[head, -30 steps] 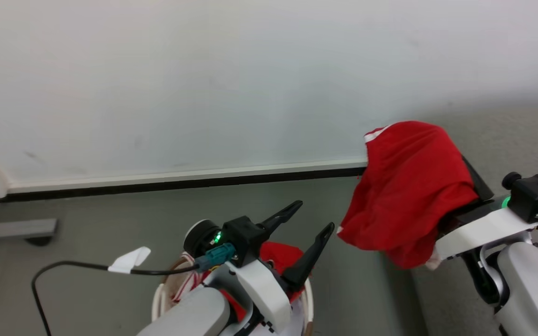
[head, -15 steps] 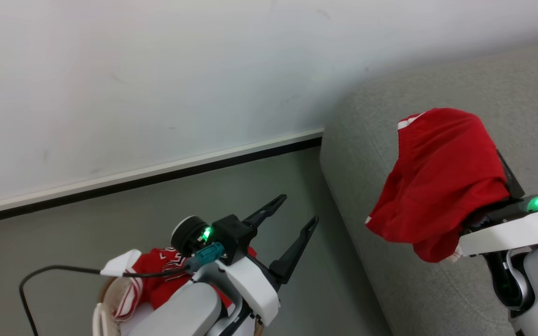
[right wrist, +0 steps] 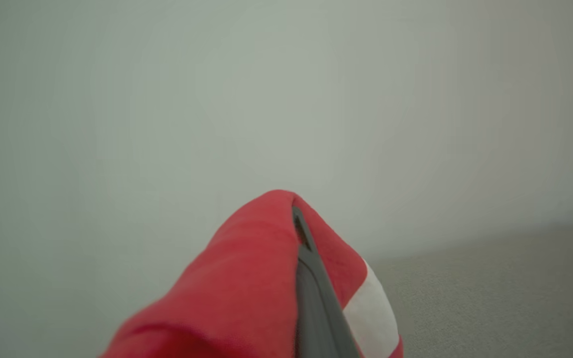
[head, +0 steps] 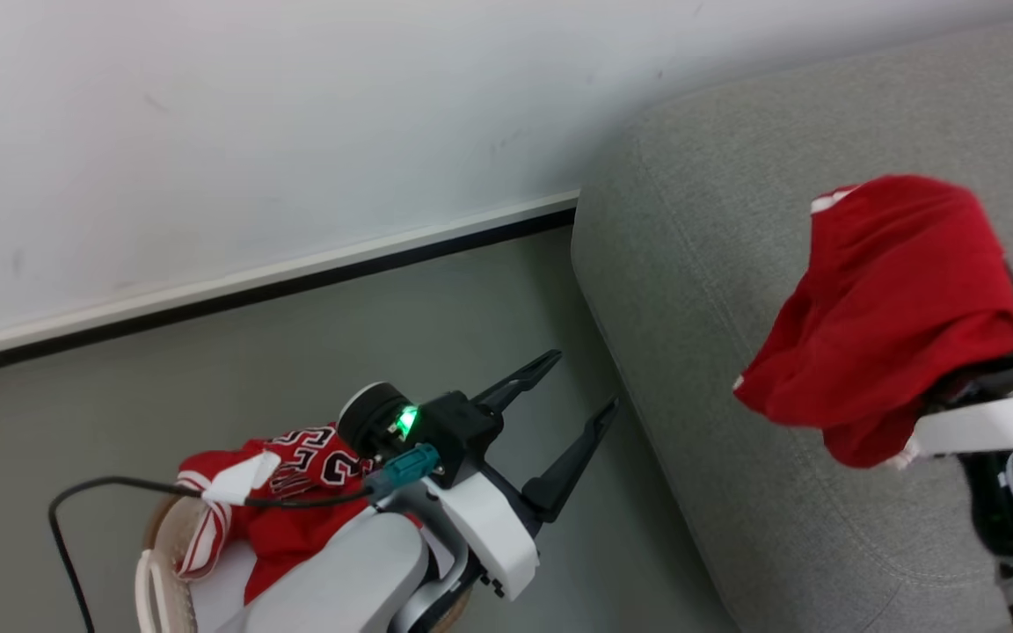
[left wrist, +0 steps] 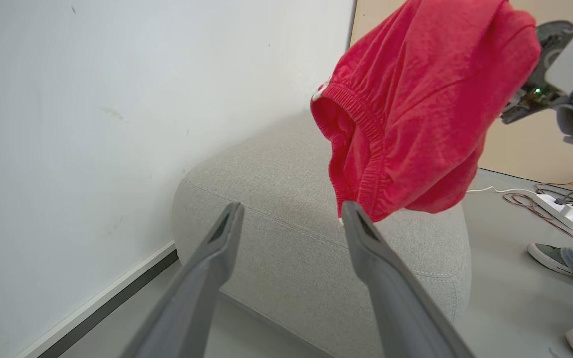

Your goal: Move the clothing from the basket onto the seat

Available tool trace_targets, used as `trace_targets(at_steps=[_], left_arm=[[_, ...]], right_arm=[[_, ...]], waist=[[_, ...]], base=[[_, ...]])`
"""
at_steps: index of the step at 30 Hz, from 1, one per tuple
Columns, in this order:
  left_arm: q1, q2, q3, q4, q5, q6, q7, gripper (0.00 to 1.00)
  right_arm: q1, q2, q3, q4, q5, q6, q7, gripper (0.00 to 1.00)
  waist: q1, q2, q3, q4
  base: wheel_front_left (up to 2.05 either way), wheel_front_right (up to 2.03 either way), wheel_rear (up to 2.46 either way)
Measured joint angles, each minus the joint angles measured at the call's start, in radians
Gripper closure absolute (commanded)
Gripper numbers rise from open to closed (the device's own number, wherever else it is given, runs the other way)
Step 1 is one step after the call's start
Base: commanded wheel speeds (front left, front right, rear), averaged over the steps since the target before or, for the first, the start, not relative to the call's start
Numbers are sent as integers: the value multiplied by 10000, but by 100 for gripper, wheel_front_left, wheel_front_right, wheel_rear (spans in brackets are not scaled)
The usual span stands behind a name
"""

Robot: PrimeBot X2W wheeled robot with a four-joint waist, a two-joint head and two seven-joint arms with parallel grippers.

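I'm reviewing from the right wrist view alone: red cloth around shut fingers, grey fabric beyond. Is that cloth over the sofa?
Observer: Yes, the head view shows the shorts hanging from the right gripper above the sofa.
Operator: Anything in the basket?
Observer: A jersey lies in the basket.
Operator: And the left gripper?
Observer: The left gripper is open and empty, over the floor between basket and sofa.

The red garment (head: 893, 308) has come fully over the seat (head: 691, 290), off its edge
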Motion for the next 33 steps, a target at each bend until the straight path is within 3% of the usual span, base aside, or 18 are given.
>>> trace_targets(at_steps=[8,18,25,33], left_arm=[[-617,257,-61,-556,316,-77,370,0],[-1217,600,-2,-1206,554,6,667,0],[-1405,644,38,-1461,589,121,686,0],[-1468,629,79,-1603,589,234,539,0]], right_arm=[[-1332,-729,-744,502,736,0,0,100],[-3499,-2050,-1601,2362,1743,0,0,100],[-4649,-3338,-1691,3843,2142,0,6,100],[-5227,-4253,-1381,5712,1818,0,182,100]], waist=[[0,0,1020,357],[2,0,2809,1138],[2,0,3757,1860],[1,0,4452,2625]], base=[[0,0,0],[0,0,0],[0,0,0],[0,0,0]])
